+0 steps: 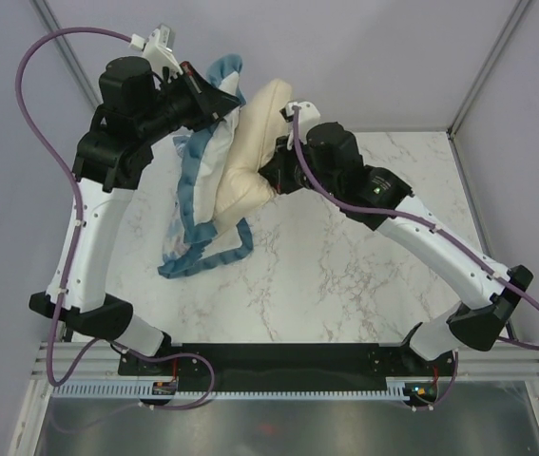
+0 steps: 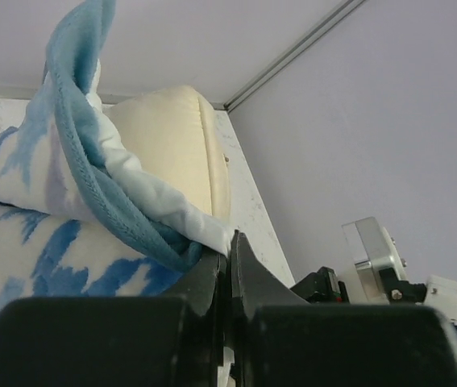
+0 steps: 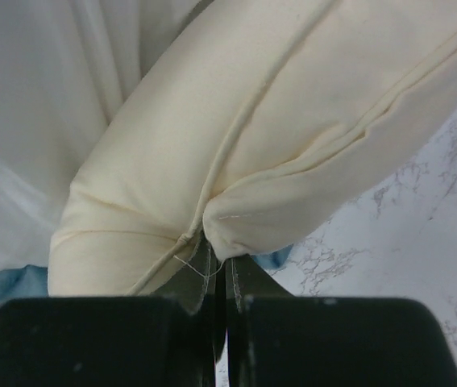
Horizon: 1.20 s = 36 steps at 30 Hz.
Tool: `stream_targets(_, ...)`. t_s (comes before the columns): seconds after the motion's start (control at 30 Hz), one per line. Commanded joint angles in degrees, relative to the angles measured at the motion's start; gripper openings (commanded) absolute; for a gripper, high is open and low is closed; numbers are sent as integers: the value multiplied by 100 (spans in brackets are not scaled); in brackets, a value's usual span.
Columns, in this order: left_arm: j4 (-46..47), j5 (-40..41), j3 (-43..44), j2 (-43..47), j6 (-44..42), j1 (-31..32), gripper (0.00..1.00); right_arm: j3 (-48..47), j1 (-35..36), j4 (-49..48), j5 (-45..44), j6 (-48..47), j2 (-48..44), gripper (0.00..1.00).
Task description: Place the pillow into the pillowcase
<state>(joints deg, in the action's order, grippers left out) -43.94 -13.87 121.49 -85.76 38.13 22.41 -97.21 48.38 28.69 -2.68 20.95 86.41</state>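
Observation:
The cream pillow (image 1: 250, 152) is held up in the air above the table, its left part tucked into the pillowcase (image 1: 193, 204), whose blue ruffled edge trails down toward the front. My left gripper (image 1: 220, 98) is shut on the pillowcase's upper edge, held up off the table; in the left wrist view white lining and blue trim (image 2: 123, 218) come out of the shut jaws, with the pillow (image 2: 176, 141) behind. My right gripper (image 1: 271, 174) is shut on the pillow's seamed edge (image 3: 236, 218), its jaws pinching the cream fabric.
The marble table (image 1: 364, 275) runs to grey walls at the back and sides. A metal frame post (image 1: 483, 66) rises at the back right corner. The arm bases stand on a black rail (image 1: 288, 366) at the near edge.

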Motion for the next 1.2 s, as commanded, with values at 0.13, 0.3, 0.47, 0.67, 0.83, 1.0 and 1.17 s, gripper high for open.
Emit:
stream_targets(0.13, 1327, -582, 1733, -1300, 396, 1229, 2, -1009, -1566, 435, 47, -346, -739, 0)
stream_targets(0.3, 2150, -924, 2582, -1989, 1133, 1652, 2, -2529, -2280, 874, 566, -521, -670, 0)
stream_targets(0.47, 2705, -907, 627, -832, 1266, 1048, 2, -3349, -1775, 1375, 1701, -573, 103, 0)
stream_targets(0.67, 3287, -882, -3883, 1534, 1005, -307, 2, -771, -339, 500, 1050, -979, -72, 0)
stream_targets(0.83, 3751, -512, -6670, 2001, 547, -378, 2, 693, -154, -38, 1094, -786, -2, 0)
stream_targets(1.0, 4368, -214, -8253, 2019, 424, -387, 2, 1292, -48, -109, 1042, -759, -167, 48)
stream_targets(1.17, 4289, 139, -8598, 2466, 186, -387, 2, 1310, -179, 321, -109, -759, -581, 64)
